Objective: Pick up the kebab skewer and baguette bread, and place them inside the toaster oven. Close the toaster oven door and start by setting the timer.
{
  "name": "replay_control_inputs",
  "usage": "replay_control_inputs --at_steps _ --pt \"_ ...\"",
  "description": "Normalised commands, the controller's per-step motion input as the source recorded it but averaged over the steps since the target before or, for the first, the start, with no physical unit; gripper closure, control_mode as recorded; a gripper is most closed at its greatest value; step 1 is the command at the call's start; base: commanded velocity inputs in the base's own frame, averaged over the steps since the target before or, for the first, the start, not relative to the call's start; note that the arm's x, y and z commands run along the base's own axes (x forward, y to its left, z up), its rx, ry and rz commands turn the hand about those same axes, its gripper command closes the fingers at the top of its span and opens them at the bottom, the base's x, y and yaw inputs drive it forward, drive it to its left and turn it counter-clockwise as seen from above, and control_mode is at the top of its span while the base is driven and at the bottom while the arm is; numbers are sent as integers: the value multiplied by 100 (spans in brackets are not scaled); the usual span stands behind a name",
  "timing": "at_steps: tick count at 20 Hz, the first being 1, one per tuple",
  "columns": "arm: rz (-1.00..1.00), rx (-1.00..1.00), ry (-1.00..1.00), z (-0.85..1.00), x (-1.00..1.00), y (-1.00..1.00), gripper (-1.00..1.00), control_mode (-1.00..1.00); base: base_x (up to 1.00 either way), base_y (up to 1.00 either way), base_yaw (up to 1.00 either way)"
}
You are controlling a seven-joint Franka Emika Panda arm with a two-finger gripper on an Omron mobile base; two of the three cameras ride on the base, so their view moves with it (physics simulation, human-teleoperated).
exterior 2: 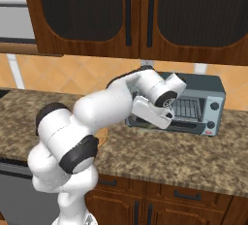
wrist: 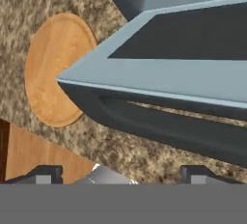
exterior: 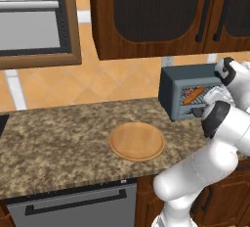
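Thin kebab skewer [exterior: 187, 93] with reddish chunks and small orange-brown baguette bread [exterior: 194, 95] both lie on the wire rack inside the boxy grey-blue metal toaster oven [exterior: 172, 90], which sits on the speckled brown stone counter [exterior: 58, 133] against the orange tiled wall. A brown rounded end, probably the baguette, shows inside the oven at the top of the hand view. Toaster oven door [wrist: 164, 80], wide flap with dark glass window, is dropped open, near level over the counter; its dark bar handle [wrist: 144, 124] runs along the outer edge, just in front of the gripper [wrist: 123, 171]. Gripper jaws spread wide, gripping nothing, fingertips [wrist: 48, 172] below the handle in the hand view. Round light wooden board [exterior: 137, 141] lies bare on the counter, left of the oven. Dark wooden cabinets [exterior 2: 131, 15] hang above.
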Motion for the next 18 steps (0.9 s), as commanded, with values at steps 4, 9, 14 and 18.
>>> replay_control_inputs --at_steps 4,9,14,18 --pt "4 0 -45 3 62 40 -100 -100 0 0 0" --pt "5 0 -43 -13 43 40 -100 -100 0 0 0" --pt "4 0 -28 -48 30 32 -100 -100 0 0 0" --pt "2 -1 -21 -62 36 31 -100 -100 0 0 0"
